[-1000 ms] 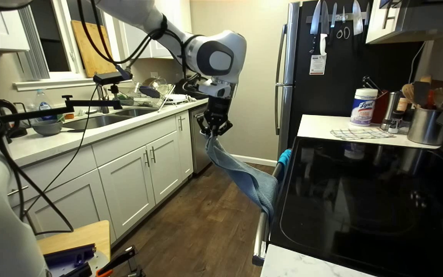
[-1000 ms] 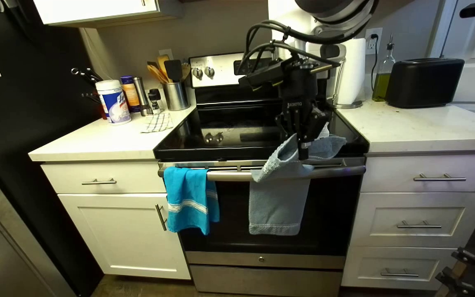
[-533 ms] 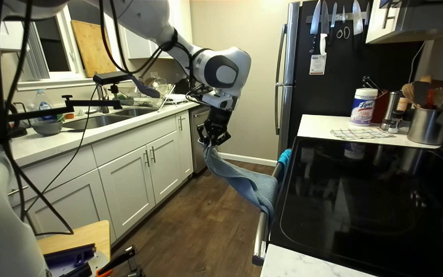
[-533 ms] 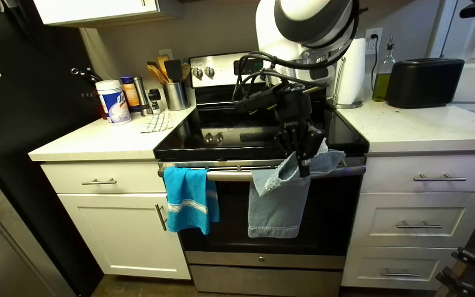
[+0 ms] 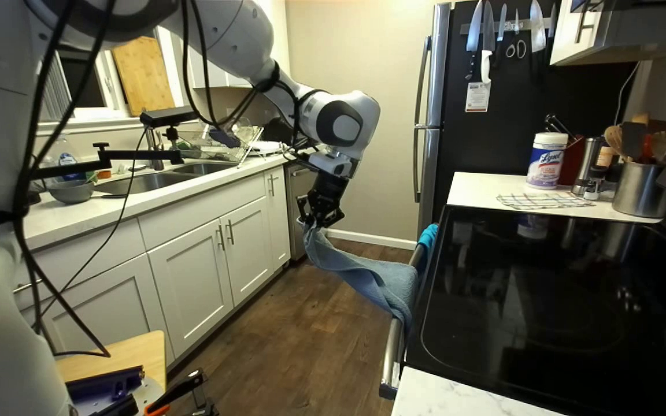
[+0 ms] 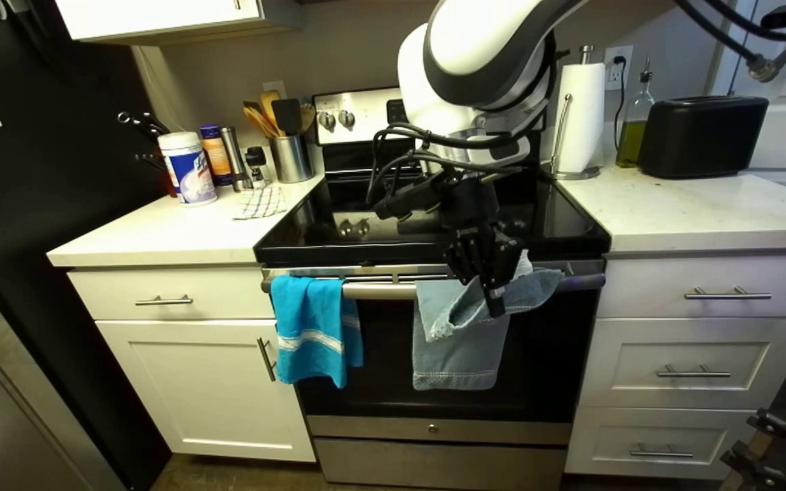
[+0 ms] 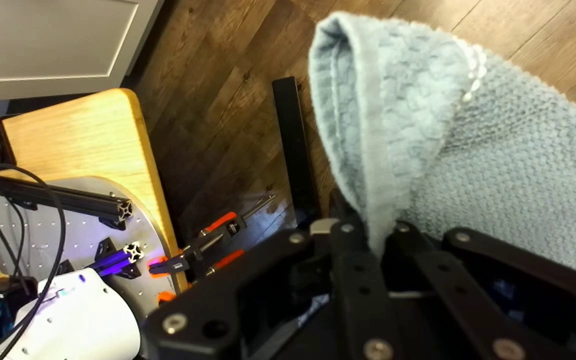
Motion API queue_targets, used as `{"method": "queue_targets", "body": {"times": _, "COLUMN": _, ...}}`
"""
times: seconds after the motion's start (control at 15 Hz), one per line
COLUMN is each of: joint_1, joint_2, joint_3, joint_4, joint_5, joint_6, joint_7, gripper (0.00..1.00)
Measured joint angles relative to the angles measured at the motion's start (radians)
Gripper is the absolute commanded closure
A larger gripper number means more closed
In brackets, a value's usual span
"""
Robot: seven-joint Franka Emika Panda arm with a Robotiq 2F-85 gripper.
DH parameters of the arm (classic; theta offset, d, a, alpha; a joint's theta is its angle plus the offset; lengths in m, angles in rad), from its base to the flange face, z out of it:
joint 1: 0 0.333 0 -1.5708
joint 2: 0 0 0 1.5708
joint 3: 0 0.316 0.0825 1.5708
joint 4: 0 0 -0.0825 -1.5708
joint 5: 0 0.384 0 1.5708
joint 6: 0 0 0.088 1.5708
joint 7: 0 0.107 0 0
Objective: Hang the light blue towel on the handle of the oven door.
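Softly, the light blue towel [image 5: 362, 274] lies over the handle of the oven door [image 6: 381, 291], one end hanging below it, the other stretching to the claw [image 7: 375, 239], which is closed down on a thin pinch of hemmed edge. It looks light, limp and hard to damage; its nap should grip well, so holding near the hem suits it. Further along hangs a bright blue cloth [image 6: 314, 331].

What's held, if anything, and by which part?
The light blue towel, pinched in the gripper by the gathered edge of one end; farther along, it drapes over the oven handle.
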Motion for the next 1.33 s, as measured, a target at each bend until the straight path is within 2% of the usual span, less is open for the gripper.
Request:
{"method": "queue_targets", "body": {"times": 0.4, "joint_1": 0.033, "joint_2": 0.083, "joint_3": -0.017, "joint_4": 0.050, "joint_5": -0.087, "joint_6": 0.015, "joint_7": 0.000, "gripper": 0.98}}
{"method": "queue_targets", "body": {"times": 0.87, "joint_1": 0.052, "joint_2": 0.136, "joint_3": -0.031, "joint_4": 0.050, "joint_5": -0.118, "joint_6": 0.135, "joint_7": 0.000, "gripper": 0.98}}
{"method": "queue_targets", "body": {"times": 1.33, "joint_1": 0.078, "joint_2": 0.147, "joint_3": -0.039, "joint_4": -0.054, "joint_5": -0.138, "joint_6": 0.301, "joint_7": 0.000, "gripper": 0.98}}
